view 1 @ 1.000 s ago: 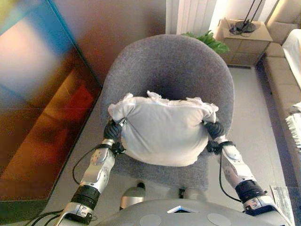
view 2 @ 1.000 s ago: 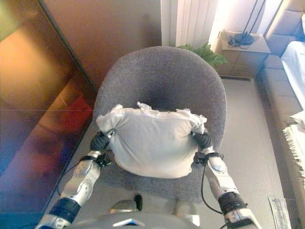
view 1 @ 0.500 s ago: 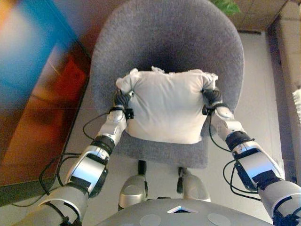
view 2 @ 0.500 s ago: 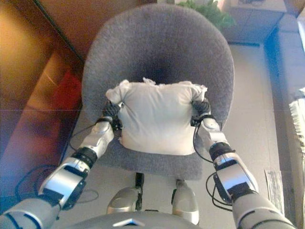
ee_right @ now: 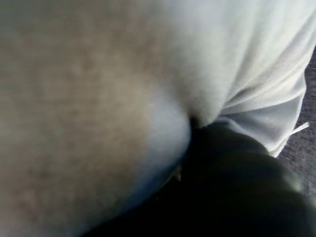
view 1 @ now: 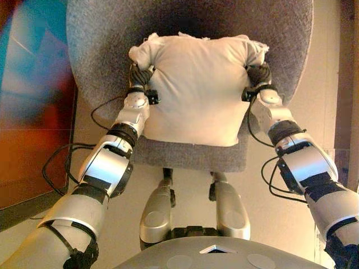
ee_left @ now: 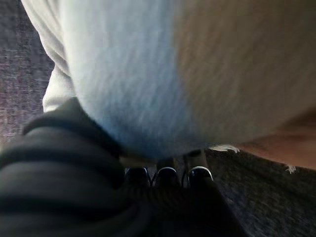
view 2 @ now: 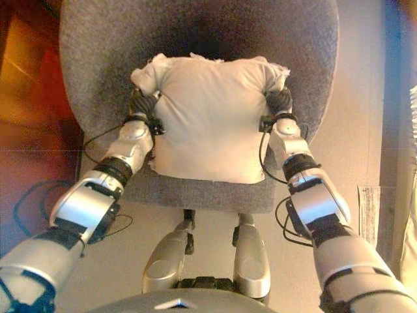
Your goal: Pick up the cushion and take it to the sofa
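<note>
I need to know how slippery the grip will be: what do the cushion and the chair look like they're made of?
Cushion: soft off-white woven cloth, probably cotton, matte; it creases and bunches at the corners, with frayed edges. Chair: grey fabric upholstery, seemingly a coarse wool-like weave, speckled and matte. Neither looks slick.

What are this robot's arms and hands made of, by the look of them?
Both arms are silver-grey shells split by black bands, with thin black cables looping beside them. The left robot hand and right robot hand sit under dark ribbed covers. The left wrist view shows dark fingertips.
</note>
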Available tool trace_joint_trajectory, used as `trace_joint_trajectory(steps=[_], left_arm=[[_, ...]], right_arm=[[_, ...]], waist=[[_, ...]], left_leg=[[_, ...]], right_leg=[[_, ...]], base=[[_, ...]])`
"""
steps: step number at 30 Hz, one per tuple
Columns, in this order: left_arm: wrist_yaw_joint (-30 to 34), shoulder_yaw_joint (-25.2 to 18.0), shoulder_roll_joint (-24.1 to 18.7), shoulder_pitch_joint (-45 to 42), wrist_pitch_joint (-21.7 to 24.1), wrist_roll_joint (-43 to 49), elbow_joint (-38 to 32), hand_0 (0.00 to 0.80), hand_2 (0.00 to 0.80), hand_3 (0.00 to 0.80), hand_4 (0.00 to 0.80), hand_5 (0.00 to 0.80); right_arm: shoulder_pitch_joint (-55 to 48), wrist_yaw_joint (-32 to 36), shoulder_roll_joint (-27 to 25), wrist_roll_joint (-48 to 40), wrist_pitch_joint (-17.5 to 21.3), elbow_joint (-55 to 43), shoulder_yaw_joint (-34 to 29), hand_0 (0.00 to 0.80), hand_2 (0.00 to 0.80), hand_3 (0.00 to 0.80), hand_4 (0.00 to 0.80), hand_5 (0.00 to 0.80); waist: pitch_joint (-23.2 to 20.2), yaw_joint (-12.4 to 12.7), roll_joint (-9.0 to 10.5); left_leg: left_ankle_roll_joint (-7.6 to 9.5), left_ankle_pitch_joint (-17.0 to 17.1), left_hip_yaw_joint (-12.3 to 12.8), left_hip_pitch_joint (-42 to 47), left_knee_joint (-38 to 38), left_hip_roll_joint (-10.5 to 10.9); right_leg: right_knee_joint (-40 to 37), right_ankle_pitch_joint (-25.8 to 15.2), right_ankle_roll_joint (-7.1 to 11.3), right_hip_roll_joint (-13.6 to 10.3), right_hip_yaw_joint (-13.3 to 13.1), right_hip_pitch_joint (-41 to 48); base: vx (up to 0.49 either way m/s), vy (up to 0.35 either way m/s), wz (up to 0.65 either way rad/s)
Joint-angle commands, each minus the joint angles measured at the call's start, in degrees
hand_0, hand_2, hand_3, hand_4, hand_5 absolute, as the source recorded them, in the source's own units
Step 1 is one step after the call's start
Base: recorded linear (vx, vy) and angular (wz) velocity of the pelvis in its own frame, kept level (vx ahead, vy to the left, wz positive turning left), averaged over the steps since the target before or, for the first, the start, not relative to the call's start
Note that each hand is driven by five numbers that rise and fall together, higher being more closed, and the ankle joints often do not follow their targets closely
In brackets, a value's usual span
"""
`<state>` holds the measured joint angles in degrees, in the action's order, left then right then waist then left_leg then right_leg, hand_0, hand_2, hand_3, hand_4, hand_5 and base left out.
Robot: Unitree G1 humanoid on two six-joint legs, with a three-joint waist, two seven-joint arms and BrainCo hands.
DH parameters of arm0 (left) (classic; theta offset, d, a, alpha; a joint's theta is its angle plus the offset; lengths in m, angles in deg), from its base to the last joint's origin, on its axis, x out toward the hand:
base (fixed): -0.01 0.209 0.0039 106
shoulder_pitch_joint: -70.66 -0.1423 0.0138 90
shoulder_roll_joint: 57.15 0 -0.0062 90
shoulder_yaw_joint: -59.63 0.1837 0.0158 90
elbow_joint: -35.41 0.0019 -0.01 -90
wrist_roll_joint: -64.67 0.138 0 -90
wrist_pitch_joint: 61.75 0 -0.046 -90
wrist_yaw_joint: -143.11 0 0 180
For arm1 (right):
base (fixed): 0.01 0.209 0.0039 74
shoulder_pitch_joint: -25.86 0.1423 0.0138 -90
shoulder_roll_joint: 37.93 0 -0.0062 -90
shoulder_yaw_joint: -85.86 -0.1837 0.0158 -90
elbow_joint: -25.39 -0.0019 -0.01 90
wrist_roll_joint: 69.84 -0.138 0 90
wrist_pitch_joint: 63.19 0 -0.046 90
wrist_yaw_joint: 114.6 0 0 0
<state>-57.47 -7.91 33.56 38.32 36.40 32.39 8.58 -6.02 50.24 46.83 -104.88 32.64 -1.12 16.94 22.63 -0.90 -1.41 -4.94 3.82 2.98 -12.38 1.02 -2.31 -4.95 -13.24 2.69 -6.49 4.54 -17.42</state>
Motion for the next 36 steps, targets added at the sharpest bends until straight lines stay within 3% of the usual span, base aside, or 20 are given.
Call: trace_joint_trajectory(steps=[1,11,18,23,30,36], left_arm=[[-0.6,3.7,2.1,7.1,1.0,-0.5,4.2,0.000,0.000,0.000,0.000,0.000],[-1.5,3.5,-1.5,7.2,3.9,-2.3,1.7,0.000,0.000,0.000,0.000,0.000],[-1.5,3.2,-5.7,0.8,5.4,0.7,-12.0,0.000,0.000,0.000,0.000,0.000],[1.1,0.4,-9.7,-9.4,6.5,1.7,-20.6,0.000,0.000,0.000,0.000,0.000],[3.5,-2.9,-13.2,-19.2,6.3,4.5,-27.0,0.000,0.000,0.000,0.000,0.000],[2.8,-8.6,-15.0,-27.2,5.7,6.0,-32.2,0.000,0.000,0.000,0.000,0.000]], right_arm=[[10.2,-2.6,0.5,1.5,2.3,0.9,3.5,0.000,0.000,0.000,0.000,0.000],[9.5,-7.3,-3.3,4.6,6.2,-4.9,3.8,0.000,0.000,0.000,0.000,0.000],[3.2,-12.0,-8.7,9.4,7.9,-18.9,2.4,0.000,0.000,0.000,0.000,0.000],[-4.5,-12.0,-14.0,11.8,8.6,-27.8,-3.1,0.000,0.000,0.000,0.000,0.000],[-13.1,-11.9,-19.0,14.7,8.2,-35.1,-10.3,0.000,0.000,0.000,0.000,0.000],[-24.6,-12.7,-19.5,18.8,8.2,-39.4,-17.6,0.000,0.000,0.000,0.000,0.000]], waist=[[2.1,-1.4,0.72],[1.6,-1.8,0.71],[0.3,-1.3,0.71],[-1.0,-0.5,0.13],[-4.3,0.2,0.34],[-7.7,0.4,0.73]], left_leg=[[1.56,-3.2,0.2,-4.9,-5.4,2.2],[1.57,-4.2,1.2,-4.2,-5.4,2.5],[1.43,-5.2,1.5,-3.5,-5.1,2.5],[1.44,-5.9,1.4,-1.4,-4.2,2.4],[1.21,-6.2,1.1,2.9,-1.9,2.0],[1.34,-6.7,1.1,6.7,-0.5,1.7]], right_leg=[[7.0,8.2,4.31,-1.7,-3.4,-1.2],[7.8,9.2,4.56,-2.1,-2.8,-1.6],[7.6,10.2,4.50,-2.3,-1.0,-0.9],[6.7,11.2,4.38,-2.3,0.6,1.5],[4.6,11.9,4.29,-1.9,2.6,6.2],[3.6,12.5,4.33,-1.3,3.1,10.2]], base=[[0.038,0.010,-0.02],[0.043,0.006,0.00],[0.001,-0.021,0.00],[0.025,-0.007,0.02],[0.059,-0.018,0.02],[0.083,-0.013,0.06]])
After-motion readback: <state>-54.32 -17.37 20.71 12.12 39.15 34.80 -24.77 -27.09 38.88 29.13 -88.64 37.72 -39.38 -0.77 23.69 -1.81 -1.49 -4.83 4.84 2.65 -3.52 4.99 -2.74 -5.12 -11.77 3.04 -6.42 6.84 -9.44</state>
